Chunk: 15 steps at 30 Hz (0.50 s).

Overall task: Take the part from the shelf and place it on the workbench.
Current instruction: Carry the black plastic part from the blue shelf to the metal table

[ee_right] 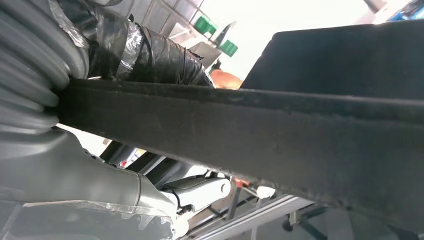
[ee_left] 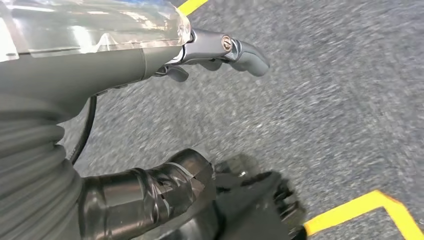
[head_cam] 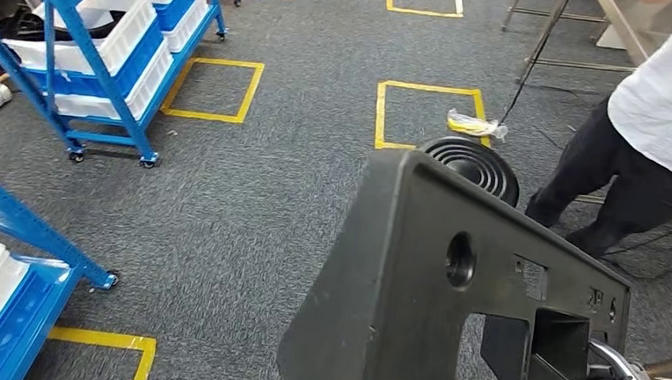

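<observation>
Right hand [ee_right: 125, 165] grips the big black part [head_cam: 449, 294], held up over grey carpet [head_cam: 252, 202]. Left hand [ee_left: 220, 50] hangs empty, fingers loosely apart. Person [head_cam: 645, 130] stands near, blue shelf [head_cam: 103, 44] well apart.

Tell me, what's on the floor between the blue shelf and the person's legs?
Grey carpet with two yellow tape squares, seen in the head view between the blue shelf and the person.
</observation>
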Available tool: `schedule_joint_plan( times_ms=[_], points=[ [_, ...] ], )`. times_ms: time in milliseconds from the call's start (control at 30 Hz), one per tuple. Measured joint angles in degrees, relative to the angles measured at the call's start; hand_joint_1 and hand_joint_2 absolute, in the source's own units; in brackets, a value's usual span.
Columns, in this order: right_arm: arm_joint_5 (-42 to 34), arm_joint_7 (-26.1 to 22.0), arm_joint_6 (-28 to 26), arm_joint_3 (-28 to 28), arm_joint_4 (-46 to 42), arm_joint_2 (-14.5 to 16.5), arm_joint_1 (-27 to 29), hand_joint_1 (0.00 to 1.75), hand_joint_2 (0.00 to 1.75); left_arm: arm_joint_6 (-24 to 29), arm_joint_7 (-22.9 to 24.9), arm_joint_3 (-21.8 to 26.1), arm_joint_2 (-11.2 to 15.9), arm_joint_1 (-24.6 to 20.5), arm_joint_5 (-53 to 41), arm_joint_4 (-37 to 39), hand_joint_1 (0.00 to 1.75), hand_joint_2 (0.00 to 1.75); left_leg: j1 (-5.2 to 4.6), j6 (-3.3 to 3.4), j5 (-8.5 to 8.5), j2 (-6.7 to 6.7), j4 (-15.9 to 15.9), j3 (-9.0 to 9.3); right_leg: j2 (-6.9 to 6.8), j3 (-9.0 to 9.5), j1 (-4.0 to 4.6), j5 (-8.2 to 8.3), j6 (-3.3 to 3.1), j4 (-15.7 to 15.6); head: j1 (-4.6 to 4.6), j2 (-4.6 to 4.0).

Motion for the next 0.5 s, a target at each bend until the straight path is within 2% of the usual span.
schedule_joint_plan(
  times_ms=[33,67,100,133,167,233,267,300,333,367,400,433,467,500],
  points=[
    [0.0,0.0,0.0,0.0,0.0,0.0,0.1,1.75,1.75,0.0,-0.1,0.0,0.0,0.0,0.0,0.0,0.0,1.75,-0.07,0.16,-0.18,-0.37,-0.4,0.15,0.6,-0.25,-0.1,0.09,0.39,0.1,0.0,0.0],
    [0.0,0.0,0.0,-0.1,0.0,0.0,0.2,1.75,1.75,-0.1,-0.2,0.0,0.0,-0.1,0.0,0.0,0.0,1.75,-0.13,0.37,-0.03,0.2,-0.6,0.25,1.26,-0.45,-0.22,0.24,0.81,0.0,-0.01,0.0],
    [0.0,0.0,0.0,-0.1,-0.1,0.0,0.4,1.75,1.75,-0.2,-0.2,0.0,0.0,-0.1,0.0,0.0,0.0,1.75,-0.11,0.71,0.17,0.94,-0.9,0.4,1.3,-0.57,-0.33,0.26,1.13,0.1,-0.01,0.0],
    [0.0,0.0,0.0,-0.2,-0.2,0.0,0.6,1.75,1.75,-0.3,-0.3,0.0,0.0,-0.1,0.0,0.0,0.0,1.75,-0.05,1.12,0.39,1.68,-1.2,0.58,0.4,-0.89,-0.27,-0.15,1.37,0.7,0.04,0.0],
    [0.0,0.0,0.0,-0.2,-0.3,0.0,0.8,1.75,1.75,-0.4,-0.4,0.0,0.0,-0.1,0.1,0.0,0.0,1.75,0.01,1.48,0.58,2.49,-1.6,0.69,-1.12,-1.68,-0.18,-1.2,1.58,2.3,0.09,0.0],
    [0.0,0.0,0.0,-0.2,-0.3,0.0,0.8,1.75,1.75,-0.5,-0.5,0.0,0.0,0.0,0.1,0.0,0.0,1.75,-0.08,1.92,0.62,4.09,-1.8,0.79,-4.49,-4.78,-0.14,-4.72,1.93,8.8,0.2,0.0],
    [0.0,0.0,0.0,-0.3,-0.3,0.0,0.9,1.75,1.75,-0.5,-0.6,0.0,0.0,0.1,0.1,0.0,0.0,1.75,-0.16,1.97,0.55,4.97,-1.8,0.78,-5.18,-6.64,-0.26,-6.27,2.14,12.5,0.19,0.0],
    [0.0,0.0,0.0,-0.3,-0.3,0.0,0.9,1.75,1.75,-0.6,-0.6,0.0,0.0,0.2,0.1,0.0,0.0,1.75,-0.2,1.97,0.44,5.82,-1.8,0.8,-5.47,-7.9,-0.4,-6.98,2.31,15.0,0.19,0.0],
    [0.0,0.0,0.0,-0.3,-0.3,0.0,0.9,1.75,1.75,-0.6,-0.6,0.1,0.0,0.2,0.1,0.0,0.0,1.75,-0.22,1.92,0.32,6.64,-1.8,0.86,-5.65,-8.14,-0.53,-6.59,2.42,15.5,0.19,0.0],
    [0.0,0.0,0.0,-0.3,-0.3,0.0,1.0,1.75,1.75,-0.6,-0.6,0.1,0.0,0.2,0.1,0.0,0.0,1.75,-0.21,1.81,0.18,7.37,-1.8,1.01,-5.94,-7.1,-0.62,-5.16,2.47,13.6,0.2,0.0],
    [0.0,0.0,0.0,-0.3,-0.3,0.0,1.0,1.75,1.75,-0.6,-0.6,0.1,0.0,0.2,0.1,0.0,0.0,1.75,-0.21,1.68,0.01,8.01,-1.8,1.24,-6.56,-4.99,-0.65,-3.15,2.42,9.8,0.2,0.0],
    [0.0,0.0,0.0,-0.3,-0.3,0.0,1.0,1.75,1.75,-0.6,-0.6,0.1,0.0,0.1,0.1,0.0,0.0,1.75,-0.24,1.48,-0.19,8.57,-1.8,1.51,-7.78,-2.67,-0.51,-1.63,2.21,5.6,0.2,0.0],
    [0.0,0.0,0.0,-0.3,-0.3,0.0,1.0,1.75,1.75,-0.6,-0.6,0.1,0.0,0.1,0.1,0.0,0.0,1.75,-0.33,1.21,-0.4,9.01,-1.8,1.73,-8.79,-0.81,-0.31,-0.58,1.93,2.1,0.2,0.0],
    [0.0,0.0,0.0,-0.3,-0.3,0.0,1.0,1.75,1.75,-0.6,-0.6,0.1,0.0,0.1,0.1,0.0,0.0,1.75,-0.41,0.94,-0.58,9.42,-1.8,1.95,-9.47,0.25,-0.07,-0.18,1.63,0.1,0.18,0.0]
  ],
)
